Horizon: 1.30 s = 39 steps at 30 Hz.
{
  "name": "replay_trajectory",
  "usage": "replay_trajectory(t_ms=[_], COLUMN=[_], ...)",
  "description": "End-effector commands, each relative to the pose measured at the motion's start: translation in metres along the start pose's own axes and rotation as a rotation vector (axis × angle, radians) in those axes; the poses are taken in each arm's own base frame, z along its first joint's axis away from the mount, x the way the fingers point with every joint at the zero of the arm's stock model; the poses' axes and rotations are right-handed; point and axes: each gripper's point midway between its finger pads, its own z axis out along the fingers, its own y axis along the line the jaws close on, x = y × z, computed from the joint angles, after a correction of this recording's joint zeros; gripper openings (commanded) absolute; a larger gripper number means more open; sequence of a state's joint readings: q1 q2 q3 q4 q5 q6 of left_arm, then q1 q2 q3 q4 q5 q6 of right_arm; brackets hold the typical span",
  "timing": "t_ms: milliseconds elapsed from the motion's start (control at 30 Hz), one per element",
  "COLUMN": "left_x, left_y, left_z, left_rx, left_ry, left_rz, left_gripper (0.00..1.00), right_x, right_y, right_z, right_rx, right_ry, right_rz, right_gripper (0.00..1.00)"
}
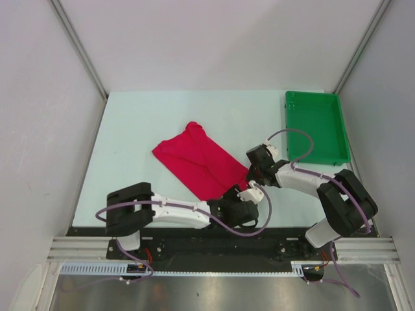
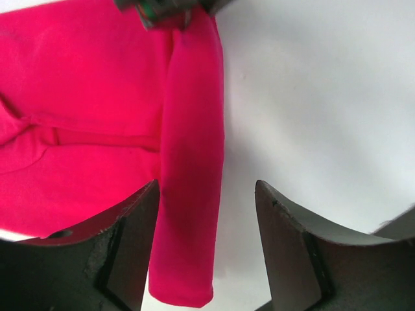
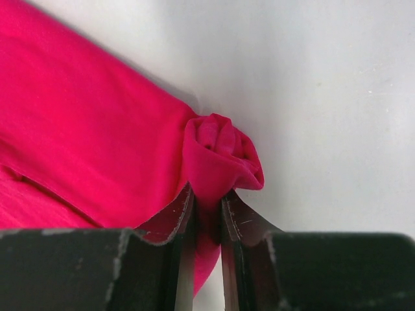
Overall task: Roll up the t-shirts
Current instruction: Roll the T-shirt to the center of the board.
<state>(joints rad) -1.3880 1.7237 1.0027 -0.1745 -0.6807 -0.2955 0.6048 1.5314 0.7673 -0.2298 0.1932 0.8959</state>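
Rolling is barely begun: right jaws pinch the rolled edge of the t-shirt (image 1: 194, 162), left jaws gape open, most lies flat.

Green tray (image 1: 318, 116) at far right corner of pale table (image 1: 142, 116)

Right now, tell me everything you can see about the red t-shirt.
The t-shirt is plain crimson soft fabric with no print, folded into a long band lying diagonally on the table. Its near end is rolled into a narrow tube. The right gripper pinches one end of that roll, where the fabric spirals. The open left gripper straddles the other end. The shirt lies apart from the green tray.
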Motion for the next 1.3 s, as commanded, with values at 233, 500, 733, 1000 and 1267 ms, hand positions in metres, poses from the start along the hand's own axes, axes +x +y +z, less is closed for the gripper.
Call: replay_trajectory(t_ms=[233, 500, 733, 1000, 1267], left_x=[0.009, 0.017, -0.016, -0.011, 0.017], left_y=[0.018, 0.015, -0.023, -0.066, -0.060], left_z=[0.014, 0.022, -0.001, -0.011, -0.006], left_rx=[-0.233, -0.150, 0.329, 0.604, 0.674], left_ry=[0.032, 0.062, 0.027, 0.107, 0.215], left_rz=[0.168, 0.068, -0.320, -0.538, -0.795], left_gripper=[0.54, 0.02, 0.00, 0.00, 0.00], right_x=[0.008, 0.001, -0.025, -0.032, -0.023], right_y=[-0.013, -0.008, -0.009, -0.034, -0.052], right_z=[0.009, 0.001, -0.028, -0.056, -0.074], right_rx=[0.056, 0.031, 0.004, -0.042, -0.077], right_ry=[0.039, 0.014, -0.075, -0.120, -0.145], right_rz=[-0.016, -0.027, 0.003, 0.102, 0.155], right_gripper=[0.17, 0.56, 0.82, 0.84, 0.81])
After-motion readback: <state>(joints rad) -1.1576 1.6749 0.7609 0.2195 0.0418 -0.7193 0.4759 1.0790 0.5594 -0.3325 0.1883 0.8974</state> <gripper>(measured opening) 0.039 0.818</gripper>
